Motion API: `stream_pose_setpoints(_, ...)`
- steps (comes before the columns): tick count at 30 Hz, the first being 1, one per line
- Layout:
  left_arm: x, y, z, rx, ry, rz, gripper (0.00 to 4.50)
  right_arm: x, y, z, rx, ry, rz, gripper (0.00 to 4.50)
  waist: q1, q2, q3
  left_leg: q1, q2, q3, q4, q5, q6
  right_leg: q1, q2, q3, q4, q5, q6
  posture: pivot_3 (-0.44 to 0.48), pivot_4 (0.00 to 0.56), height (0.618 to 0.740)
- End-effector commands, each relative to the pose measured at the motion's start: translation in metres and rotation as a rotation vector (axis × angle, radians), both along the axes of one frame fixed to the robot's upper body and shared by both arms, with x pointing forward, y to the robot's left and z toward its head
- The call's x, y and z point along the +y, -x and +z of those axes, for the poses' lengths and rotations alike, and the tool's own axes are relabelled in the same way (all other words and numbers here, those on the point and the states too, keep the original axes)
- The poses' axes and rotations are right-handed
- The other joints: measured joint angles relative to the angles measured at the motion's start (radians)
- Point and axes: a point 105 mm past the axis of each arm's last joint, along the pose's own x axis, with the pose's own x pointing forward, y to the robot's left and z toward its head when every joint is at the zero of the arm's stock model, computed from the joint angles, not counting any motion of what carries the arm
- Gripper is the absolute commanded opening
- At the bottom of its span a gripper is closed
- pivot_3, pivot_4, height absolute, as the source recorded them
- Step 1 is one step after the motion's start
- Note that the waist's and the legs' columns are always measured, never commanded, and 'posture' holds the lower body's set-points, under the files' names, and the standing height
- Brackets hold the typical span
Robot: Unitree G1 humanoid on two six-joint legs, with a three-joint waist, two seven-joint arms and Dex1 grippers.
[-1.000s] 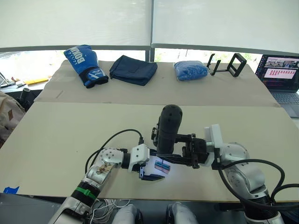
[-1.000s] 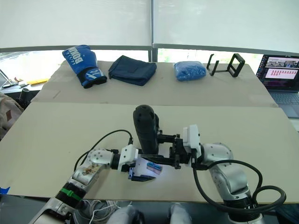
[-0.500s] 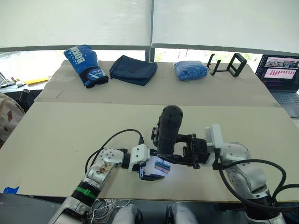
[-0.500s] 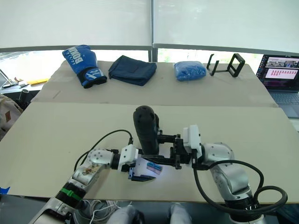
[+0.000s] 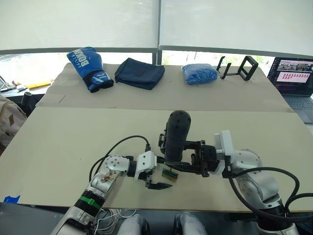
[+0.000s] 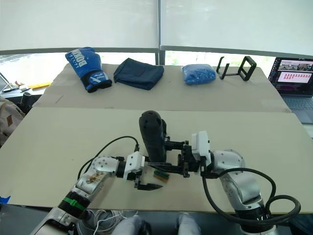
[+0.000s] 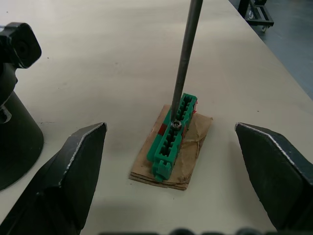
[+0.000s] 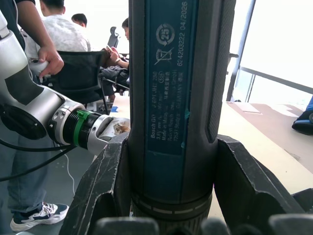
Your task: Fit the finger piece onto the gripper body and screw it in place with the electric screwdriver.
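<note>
Your right gripper (image 5: 182,157) is clamping the electric screwdriver (image 5: 175,133) around its thick barrel, holding it nearly upright at the near-middle of the table (image 5: 73,132), rounded end up. Your right forearm is reaching in from the near right, wrist turned so the fingers (image 8: 247,186) are squeezing the barrel from both sides. The thin metal bit (image 7: 186,58) is pointing down, its tip sitting on the green block (image 7: 174,134), which is lying on a brown cardboard pad (image 7: 188,154).

Your left arm is coming in low from the near left, elbow bent, forearm running to the right. Your left gripper (image 7: 176,161) is spread wide and empty, its two fingers (image 7: 73,161) straddling the block without touching it. A black conical base (image 7: 17,137) is standing just beside the left finger; whether that is the gripper body, I cannot tell.

Along the far edge, a blue boxing glove (image 5: 89,67), a dark pouch (image 5: 139,73) and a blue bag (image 5: 199,74) are resting well apart from the work.
</note>
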Motion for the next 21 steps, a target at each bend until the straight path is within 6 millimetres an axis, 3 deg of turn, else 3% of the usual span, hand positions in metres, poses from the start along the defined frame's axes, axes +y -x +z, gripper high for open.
stream_pose_setpoints(1, 0.0029, 0.0093, -0.0261, 0.100, -0.065, 0.009, 4.43, 0.0029, 0.0088, 0.0155, -0.073, -0.046, 0.032, 1.94, 0.000, 0.000, 0.000, 0.000, 0.000, 0.000, 0.000, 0.000, 0.000, 0.000, 0.000, 0.000, 0.000, 0.000, 0.000, 0.000, 0.150, 0.740)
stream_pose_setpoints(21, 0.0036, 0.0086, -0.0259, 0.098, -0.064, 0.015, 4.43, 0.0012, 0.0035, 0.0113, -0.103, -0.015, 0.009, 1.94, 0.000, 0.000, 0.000, 0.000, 0.000, 0.000, 0.000, 0.000, 0.000, 0.000, 0.000, 0.000, 0.000, 0.000, 0.000, 0.000, 0.150, 0.740)
